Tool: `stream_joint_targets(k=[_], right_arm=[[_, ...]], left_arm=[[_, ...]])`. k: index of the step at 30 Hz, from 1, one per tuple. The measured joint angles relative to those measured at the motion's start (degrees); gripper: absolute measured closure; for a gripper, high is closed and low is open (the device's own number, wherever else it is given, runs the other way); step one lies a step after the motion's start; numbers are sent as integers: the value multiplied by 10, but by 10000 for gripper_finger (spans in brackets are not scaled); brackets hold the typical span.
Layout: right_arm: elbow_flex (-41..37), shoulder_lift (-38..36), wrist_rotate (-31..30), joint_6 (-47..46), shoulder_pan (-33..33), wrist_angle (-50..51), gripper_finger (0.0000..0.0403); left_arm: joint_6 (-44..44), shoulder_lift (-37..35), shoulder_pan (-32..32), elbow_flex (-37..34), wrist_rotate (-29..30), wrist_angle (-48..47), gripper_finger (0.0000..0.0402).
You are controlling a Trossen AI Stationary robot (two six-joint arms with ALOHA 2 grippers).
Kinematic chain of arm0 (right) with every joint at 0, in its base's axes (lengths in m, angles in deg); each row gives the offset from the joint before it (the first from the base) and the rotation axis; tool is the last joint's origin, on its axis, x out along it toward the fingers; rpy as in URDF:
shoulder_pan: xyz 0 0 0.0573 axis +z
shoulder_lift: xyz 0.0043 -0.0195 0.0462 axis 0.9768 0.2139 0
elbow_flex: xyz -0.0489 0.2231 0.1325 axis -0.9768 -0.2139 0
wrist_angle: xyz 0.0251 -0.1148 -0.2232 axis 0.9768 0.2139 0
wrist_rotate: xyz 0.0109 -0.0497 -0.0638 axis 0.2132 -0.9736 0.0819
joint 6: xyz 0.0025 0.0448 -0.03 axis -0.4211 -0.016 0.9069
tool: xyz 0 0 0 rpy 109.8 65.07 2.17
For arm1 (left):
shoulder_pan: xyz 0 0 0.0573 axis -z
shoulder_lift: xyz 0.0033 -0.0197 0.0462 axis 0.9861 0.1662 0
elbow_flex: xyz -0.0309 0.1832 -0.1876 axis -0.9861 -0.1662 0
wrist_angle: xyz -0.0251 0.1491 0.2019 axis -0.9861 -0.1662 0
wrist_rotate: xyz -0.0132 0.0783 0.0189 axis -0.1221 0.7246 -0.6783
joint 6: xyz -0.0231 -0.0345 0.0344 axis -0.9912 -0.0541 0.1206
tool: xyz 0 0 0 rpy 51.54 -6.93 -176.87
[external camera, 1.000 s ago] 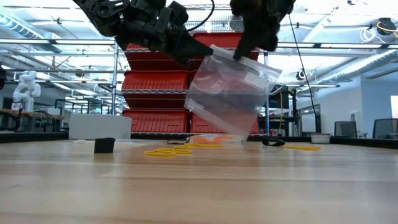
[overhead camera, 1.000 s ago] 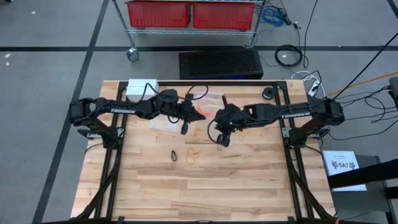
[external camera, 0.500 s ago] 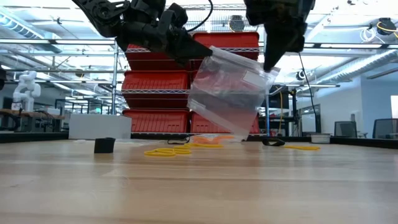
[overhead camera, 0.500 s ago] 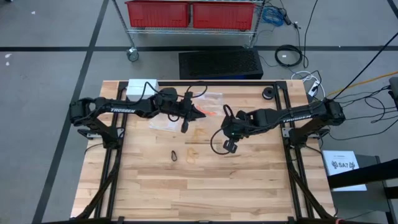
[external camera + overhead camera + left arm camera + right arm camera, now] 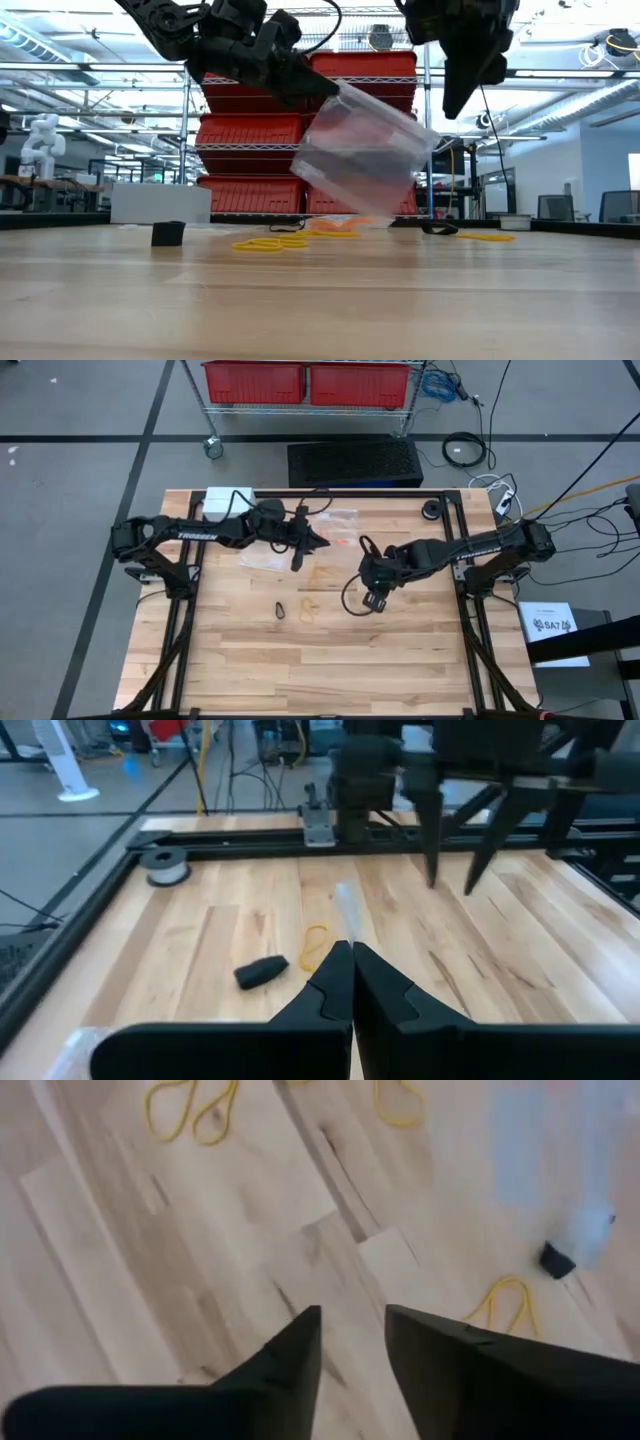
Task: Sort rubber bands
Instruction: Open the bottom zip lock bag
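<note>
Rubber bands (image 5: 272, 243) lie loose on the wooden table (image 5: 330, 660): in the low view we see a cluster of yellow loops on the boards, with an orange-red one (image 5: 335, 226) just behind them. From above, a yellow band (image 5: 311, 607) and a small black band (image 5: 281, 609) rest side by side near the table's middle, and something orange-red (image 5: 338, 543) shows just past the left arm's tip, probably a band inside the bag, though we cannot be sure.

Our left gripper (image 5: 318, 541) hangs above the far half of the table with its fingers (image 5: 340, 982) pressed together on the edge of a clear plastic bag (image 5: 362, 155), which dangles tilted below it, clear of the boards.

Our right gripper (image 5: 373, 603) hovers over the table to the right of the loose bands, apart from the bag. Its fingers (image 5: 290, 1355) stand slightly parted with bare wood showing between them, and they hold nothing. More yellow bands (image 5: 195, 1110) lie on the boards ahead of it.
</note>
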Motion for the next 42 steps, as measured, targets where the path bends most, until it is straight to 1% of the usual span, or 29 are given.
stream_joint_targets(k=[4, 7, 9, 10, 14, 16, 21, 23, 30, 33, 37, 40, 42], right_arm=[[25, 0, -6, 33, -8, -9, 264], [48, 0, -55, 83, -10, -20, 269], [50, -1, -98, 129, -10, -52, 288], [50, 0, -110, 149, -14, -64, 302], [50, 17, -139, 199, -42, -85, 383], [50, 29, -152, 209, -55, -83, 394], [50, 47, -126, 226, -75, -98, 400], [50, 52, -120, 236, -77, -118, 401], [50, 63, -119, 242, -81, -158, 402], [50, 72, -106, 242, -85, -190, 403], [49, 98, -116, 242, -88, -193, 403], [22, 103, -136, 238, -88, -213, 403], [-12, 94, -136, 224, -88, -260, 403]], left_arm=[[0, 0, -1, 0, 0, -9, 401], [0, 0, 0, 0, -2, -12, 401], [1, 0, 0, 0, -2, -12, 401], [1, 0, 0, 0, -2, -11, 401], [1, 0, 0, 0, -2, -12, 401], [1, 0, 0, 0, -3, -12, 401], [1, 0, 0, 0, -4, -12, 401], [1, 0, 0, 0, -4, -12, 401], [1, 0, 0, 0, -4, -12, 401], [0, 0, 0, 0, 6, -11, 401], [-13, 0, 1, 0, 9, -13, 401], [-15, 0, 1, 0, 9, -16, 401], [-15, 0, 1, 0, 10, -18, 401]])
